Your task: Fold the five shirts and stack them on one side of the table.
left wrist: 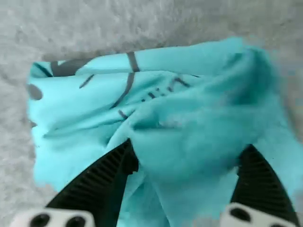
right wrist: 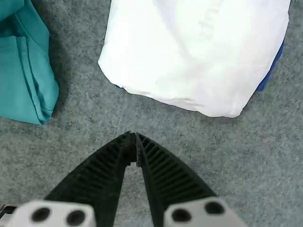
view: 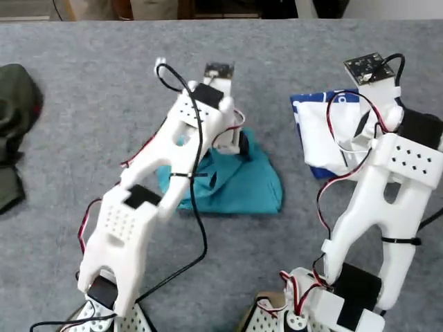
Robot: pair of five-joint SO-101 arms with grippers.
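A teal shirt (view: 235, 183) lies crumpled in the middle of the grey table (view: 90, 90). My left gripper (left wrist: 189, 146) hangs open right over it, its black fingers (left wrist: 118, 165) wide apart, with a raised bunch of teal shirt (left wrist: 156, 109) cloth between them. In the high view the left gripper (view: 239, 142) is at the shirt's far edge. A folded white shirt with blue trim (view: 322, 131) lies to the right. My right gripper (right wrist: 136, 138) is shut and empty above bare table, just short of the white shirt (right wrist: 199, 52), with the teal shirt (right wrist: 23, 71) off to its side.
A dark green shirt (view: 14, 131) lies bunched at the table's left edge. The arm bases stand at the near edge. Open grey table stretches along the far side and between the green and teal shirts.
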